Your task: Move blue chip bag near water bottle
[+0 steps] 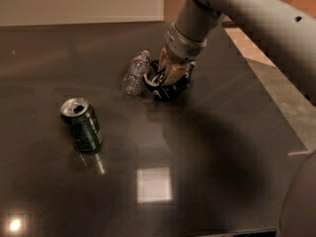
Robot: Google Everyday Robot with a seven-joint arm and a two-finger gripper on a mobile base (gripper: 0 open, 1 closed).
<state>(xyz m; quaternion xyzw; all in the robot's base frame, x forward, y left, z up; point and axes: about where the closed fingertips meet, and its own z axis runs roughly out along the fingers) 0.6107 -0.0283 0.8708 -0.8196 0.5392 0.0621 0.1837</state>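
Note:
The blue chip bag (165, 86) is a dark navy crumpled bag lying on the dark table (207, 147), just right of the water bottle (134, 73). The clear water bottle lies on its side with its white cap pointing to the back right, and the bag's left edge reaches its cap end. My gripper (173, 75) comes down from the upper right onto the bag, its tan fingers around the bag's top. The bag's middle is hidden under the gripper.
A green soda can (83, 124) stands upright at the left front of the table. The table's right edge (276, 107) runs diagonally beside a pale floor. A bright light reflection (154, 184) shows on the table front.

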